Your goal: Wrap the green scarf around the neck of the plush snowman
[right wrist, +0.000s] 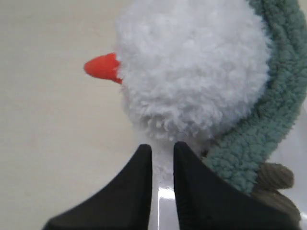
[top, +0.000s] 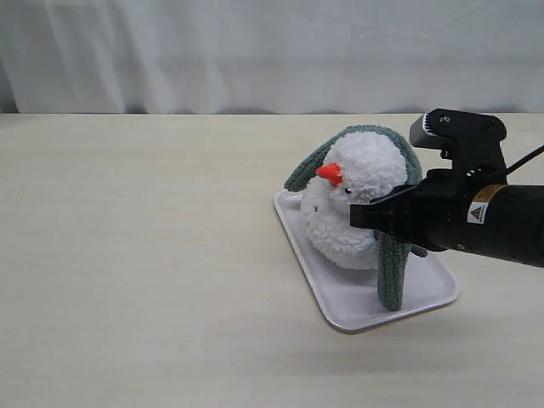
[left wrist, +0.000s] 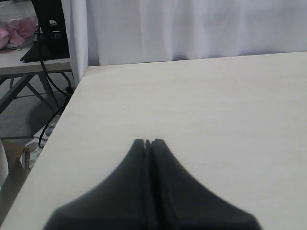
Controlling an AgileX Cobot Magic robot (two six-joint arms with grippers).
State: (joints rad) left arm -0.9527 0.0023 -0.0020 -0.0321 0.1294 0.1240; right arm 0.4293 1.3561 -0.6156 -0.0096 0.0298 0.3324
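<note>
The plush snowman sits on a white tray with its orange nose pointing left. The green scarf arches over the back of its head. One end hangs down onto the tray on the near side, the other drops behind on the left. My right gripper comes in from the right with its tips in the air in front of the white body. Up close, the right gripper is narrowly open below the snowman's head, with the scarf beside it and nothing between the fingers. My left gripper is shut over bare table.
A brown corduroy twig arm lies under the scarf. The pale wooden table stretches left of the tray. A white curtain hangs behind. In the left wrist view the table's edge drops off toward cables and a stand.
</note>
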